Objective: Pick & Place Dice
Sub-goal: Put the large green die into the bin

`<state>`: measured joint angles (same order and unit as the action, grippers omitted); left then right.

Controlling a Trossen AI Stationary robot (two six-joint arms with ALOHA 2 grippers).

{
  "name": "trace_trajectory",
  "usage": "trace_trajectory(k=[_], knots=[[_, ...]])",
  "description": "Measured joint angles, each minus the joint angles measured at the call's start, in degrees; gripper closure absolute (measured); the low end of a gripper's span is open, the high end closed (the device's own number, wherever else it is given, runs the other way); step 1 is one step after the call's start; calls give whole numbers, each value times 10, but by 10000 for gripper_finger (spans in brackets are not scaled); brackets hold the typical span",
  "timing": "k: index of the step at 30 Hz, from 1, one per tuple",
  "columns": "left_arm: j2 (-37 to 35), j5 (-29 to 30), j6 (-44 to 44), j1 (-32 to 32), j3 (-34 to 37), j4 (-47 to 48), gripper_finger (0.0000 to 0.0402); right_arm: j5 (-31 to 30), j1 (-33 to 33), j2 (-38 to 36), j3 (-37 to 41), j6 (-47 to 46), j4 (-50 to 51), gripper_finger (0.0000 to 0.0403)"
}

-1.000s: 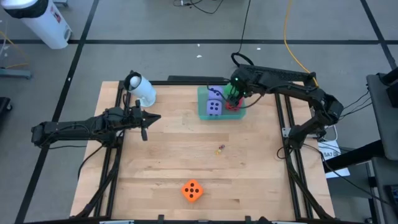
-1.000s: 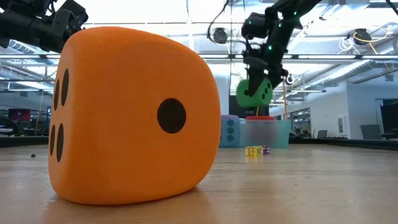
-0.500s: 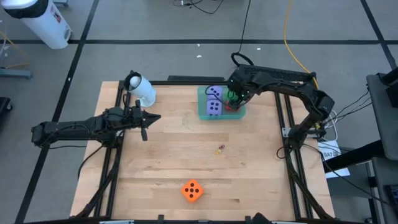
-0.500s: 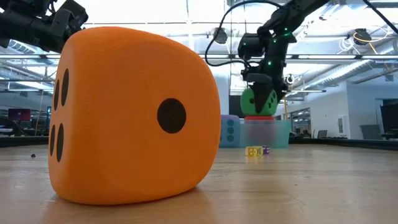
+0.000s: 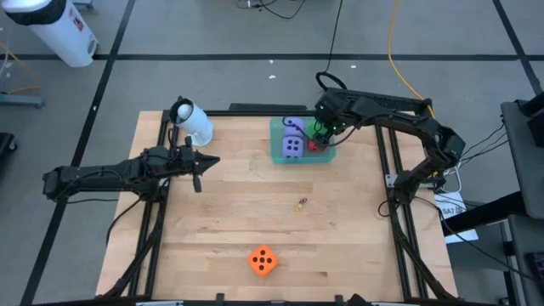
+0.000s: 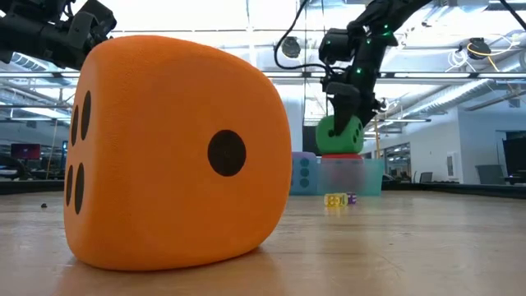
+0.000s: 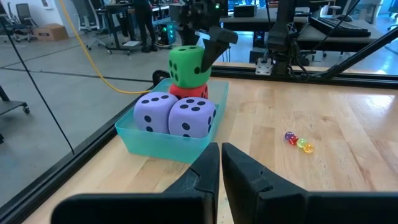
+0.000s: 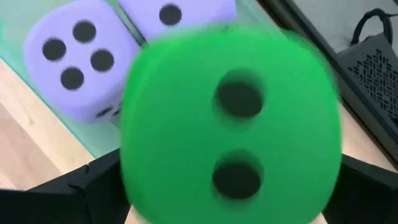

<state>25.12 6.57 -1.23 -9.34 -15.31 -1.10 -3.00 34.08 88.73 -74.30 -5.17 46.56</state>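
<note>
My right gripper (image 7: 208, 46) was over the teal tray (image 7: 163, 144) at the table's far side, its fingers spread beside the green die (image 7: 188, 66), which sat on the red die (image 7: 194, 91); whether they touched it I couldn't tell. Two purple dice (image 7: 176, 116) lay alongside in the tray. The orange die (image 5: 263, 260) sat near the front edge. My left gripper (image 5: 201, 163) hovered at the left, fingers together.
</note>
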Motion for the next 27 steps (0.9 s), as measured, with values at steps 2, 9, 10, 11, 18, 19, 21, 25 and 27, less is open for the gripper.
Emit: trace_trajectory(k=[2,9,10,11,18,19,21,25,27], knots=[[0,0,0,0,0,0,371,1,-4,-1,0,0,2,3],[0,0,0,0,0,0,371,-26,-9,-1,-6,16,3,3],[0,0,0,0,0,0,371,-34,-9,-1,-11,20,3,3],[0,0,0,0,0,0,371,-40,-8,-1,-16,22,2,3],[0,0,0,0,0,0,371,-45,-15,-15,-48,20,7,3],[0,0,0,0,0,0,371,-45,-16,-15,-50,17,14,3],[0,0,0,0,0,0,371,-44,-20,-14,-51,17,32,3],[0,0,0,0,0,0,371,-44,-24,-15,-51,21,23,3],[0,0,0,0,0,0,371,-44,-25,-26,-51,29,6,3]])
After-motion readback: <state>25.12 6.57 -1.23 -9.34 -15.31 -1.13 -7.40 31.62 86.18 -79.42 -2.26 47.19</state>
